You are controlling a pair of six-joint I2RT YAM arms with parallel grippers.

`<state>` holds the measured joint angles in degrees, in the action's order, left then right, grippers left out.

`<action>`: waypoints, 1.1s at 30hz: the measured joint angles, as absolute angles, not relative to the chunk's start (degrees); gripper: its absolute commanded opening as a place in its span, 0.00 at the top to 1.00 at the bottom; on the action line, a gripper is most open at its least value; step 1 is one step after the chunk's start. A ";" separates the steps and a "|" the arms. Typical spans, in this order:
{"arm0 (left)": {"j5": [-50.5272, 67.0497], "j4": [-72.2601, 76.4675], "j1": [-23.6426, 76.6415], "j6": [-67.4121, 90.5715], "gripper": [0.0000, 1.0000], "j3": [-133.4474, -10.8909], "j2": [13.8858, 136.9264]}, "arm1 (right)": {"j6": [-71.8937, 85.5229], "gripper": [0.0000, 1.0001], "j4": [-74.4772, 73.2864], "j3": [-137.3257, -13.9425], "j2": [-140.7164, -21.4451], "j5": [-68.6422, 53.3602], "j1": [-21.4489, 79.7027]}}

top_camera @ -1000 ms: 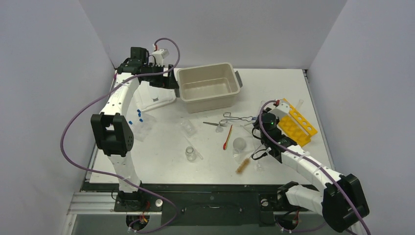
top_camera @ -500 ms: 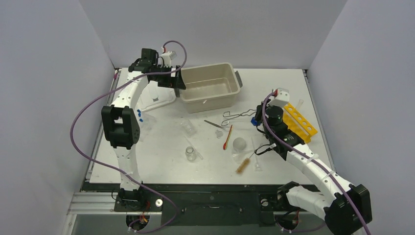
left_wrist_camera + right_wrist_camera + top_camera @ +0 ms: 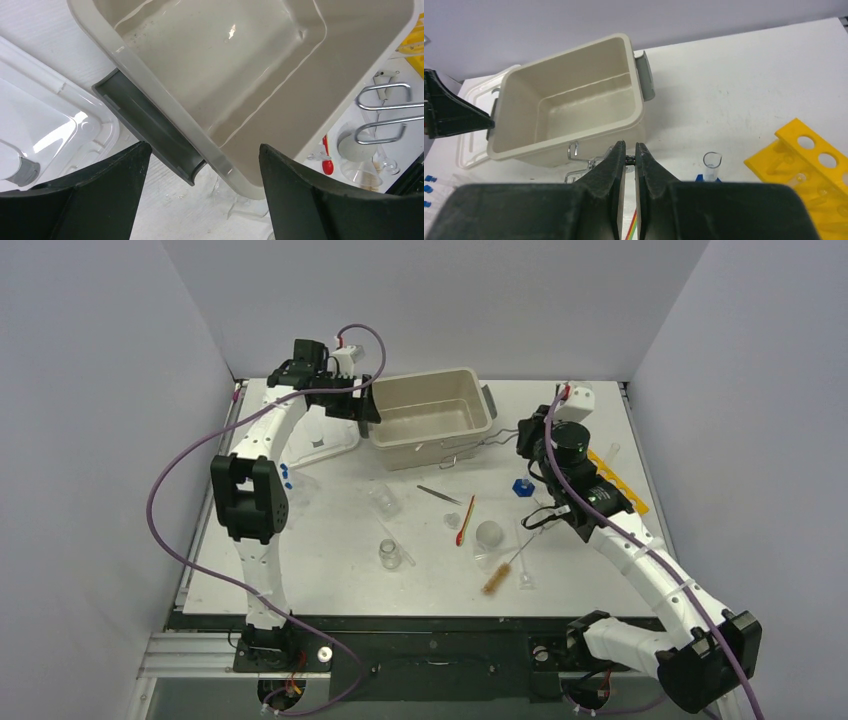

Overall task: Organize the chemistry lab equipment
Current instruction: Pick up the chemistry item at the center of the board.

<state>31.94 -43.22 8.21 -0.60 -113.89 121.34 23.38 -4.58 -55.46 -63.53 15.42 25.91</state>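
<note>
My right gripper [image 3: 629, 151] is shut on metal forceps [image 3: 573, 174], held in the air by the beige tub's [image 3: 432, 451] front right corner; their wire loops [image 3: 468, 454] hang against the tub's front wall. My left gripper [image 3: 203, 148] is open, its fingers either side of the tub's grey left handle [image 3: 145, 125] without touching it. On the table lie tweezers [image 3: 440, 494], a green-and-red spatula [image 3: 466, 521], a brown-bristled brush [image 3: 496, 577], glass beakers [image 3: 390, 555] and blue-capped tubes [image 3: 285, 474]. The tub holds nothing.
The tub's clear white lid [image 3: 328, 443] lies left of it. A yellow tube rack [image 3: 625, 497] stands at the right, under my right arm. A small cylinder on a blue base [image 3: 522, 486] stands in front of the tub.
My right gripper has lifted the forceps off the table and carried them back to the tub. My left gripper has shifted right to the tub's left handle, its jaws slightly narrower.
</note>
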 measured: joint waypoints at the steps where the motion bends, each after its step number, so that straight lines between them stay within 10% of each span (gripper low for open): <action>1: 31.62 -43.00 8.36 -0.71 0.25 -113.89 121.43 | 23.09 1.00 -5.08 -56.60 -63.40 15.09 25.91; 18: 23.79 -41.71 11.16 -7.25 0.40 -115.02 122.74 | 25.43 1.00 -12.08 -71.81 -69.89 8.23 24.10; 24: 22.39 -41.98 11.51 -9.30 0.01 -115.00 122.69 | 29.12 1.00 -8.99 -79.37 -82.15 5.10 22.83; 33: 21.30 -44.12 10.35 -8.51 0.03 -116.44 121.91 | 30.94 1.00 -6.94 -85.60 -96.47 4.47 22.90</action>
<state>21.30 -44.12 10.35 -8.51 -116.44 121.91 30.94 -6.94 -85.60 -96.47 4.47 22.90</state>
